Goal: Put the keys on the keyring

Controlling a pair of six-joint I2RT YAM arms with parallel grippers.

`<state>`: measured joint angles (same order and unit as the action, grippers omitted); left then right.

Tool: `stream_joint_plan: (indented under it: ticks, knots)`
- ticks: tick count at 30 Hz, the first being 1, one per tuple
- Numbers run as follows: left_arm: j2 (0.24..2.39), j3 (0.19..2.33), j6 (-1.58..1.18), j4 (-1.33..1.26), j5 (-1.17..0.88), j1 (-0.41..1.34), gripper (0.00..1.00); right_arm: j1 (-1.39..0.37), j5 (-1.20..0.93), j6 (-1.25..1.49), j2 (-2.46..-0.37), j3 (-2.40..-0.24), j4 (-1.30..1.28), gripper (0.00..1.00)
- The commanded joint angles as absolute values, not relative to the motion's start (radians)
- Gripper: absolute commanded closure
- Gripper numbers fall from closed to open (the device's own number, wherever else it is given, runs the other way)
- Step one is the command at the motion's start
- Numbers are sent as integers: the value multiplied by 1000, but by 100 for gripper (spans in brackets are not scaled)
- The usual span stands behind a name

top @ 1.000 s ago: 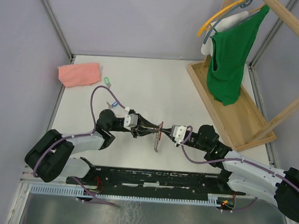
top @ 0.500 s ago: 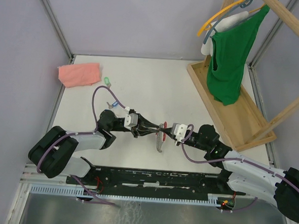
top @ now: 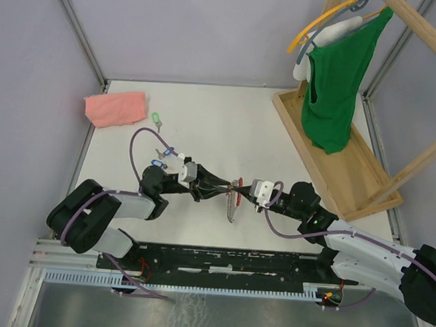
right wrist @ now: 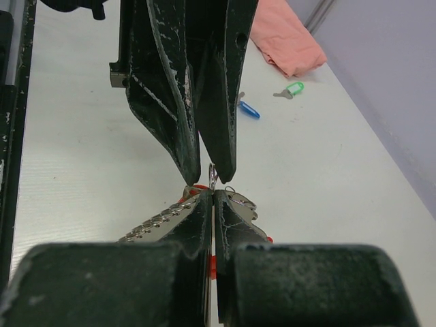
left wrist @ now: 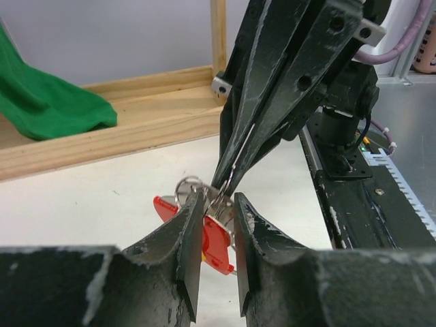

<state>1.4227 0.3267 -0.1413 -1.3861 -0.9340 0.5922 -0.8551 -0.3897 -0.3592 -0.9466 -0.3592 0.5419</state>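
Keyring (top: 232,205) sits just below centre of the top view, held up above the white table (top: 227,127), its strip running down from the point where the two grippers meet. Right gripper (top: 242,186) comes in from the right, jaws pinched fully together on the keyring's top end. In the right wrist view a small silver ring (right wrist: 212,176) sticks up from its closed tips, and the row of loops trails off to the lower left.

Left gripper (top: 226,187) comes in from the left, tip to tip with the right one. Its jaws stand narrowly apart around that same ring. In the left wrist view a red piece (left wrist: 215,244) shows through the gap, and we cannot tell if it is a key tag or the keyring's red band. We cannot tell whether the left jaws actually clamp anything.

Green key (top: 155,118) lies in the upper left of the table, near the pink cloth (top: 115,107) and well apart from the grippers. Blue key (top: 164,152) lies below it, by the left arm's cable.

Green garment (top: 332,81) hangs over the wooden rack (top: 328,174) at the upper right. Any print on the tags is too small to read
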Motion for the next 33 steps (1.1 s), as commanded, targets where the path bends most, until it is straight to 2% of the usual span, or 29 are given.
stream_joint_plan:
  ticks: [1,9,14,16,20,22,25,28,30,33]
  knots:
    - [1461,298,-248,-1510,-924,575,68,-853,-415,-341,-930,-401,734,100]
    - [1496,316,-282,-1541,-963,575,66,-853,-433,-330,-944,-409,739,99]
    - [1489,316,-284,-1554,-977,576,69,-852,-450,-319,-967,-416,750,99]
    - [1487,317,-281,-1554,-984,574,73,-853,-454,-318,-976,-419,750,99]
    - [1481,316,-276,-1552,-1001,575,95,-853,-438,-322,-978,-422,740,99]
    - [1458,303,-250,-1534,-988,575,97,-853,-420,-340,-970,-430,691,99]
    - [1374,309,-154,-1356,-953,577,97,-853,-398,-388,-952,-456,553,99]
    - [1244,366,51,-942,-884,598,97,-853,-369,-418,-931,-494,399,96]
    - [1166,400,179,-717,-808,624,97,-852,-352,-439,-921,-527,298,89]
    - [1085,425,254,-552,-747,634,97,-852,-342,-476,-924,-588,149,78]
